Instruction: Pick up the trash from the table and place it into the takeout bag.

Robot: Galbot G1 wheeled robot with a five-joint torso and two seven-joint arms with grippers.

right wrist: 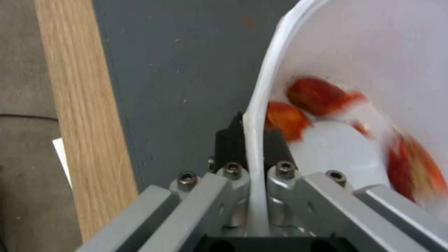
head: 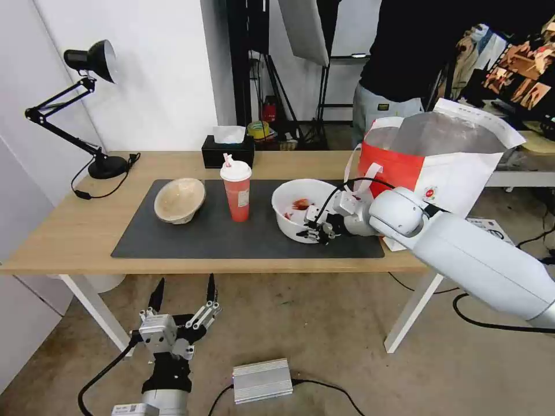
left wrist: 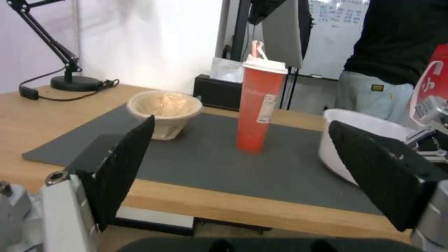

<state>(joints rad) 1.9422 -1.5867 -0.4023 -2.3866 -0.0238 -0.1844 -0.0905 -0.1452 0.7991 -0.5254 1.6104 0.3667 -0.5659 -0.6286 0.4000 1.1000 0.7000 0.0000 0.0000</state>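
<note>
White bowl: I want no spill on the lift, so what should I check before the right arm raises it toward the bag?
1. Right gripper shut on the white bowl rim: ok, fingers pinch the wall from both sides.
2. Bowl level: cannot tell; red bits lie loose inside.
3. Bag mouth open: ok, foil lining shows.
4. Cup apart from the bowl: ok, a gap shows.
5. Left gripper out of the way: ok, open, above table level.
</note>
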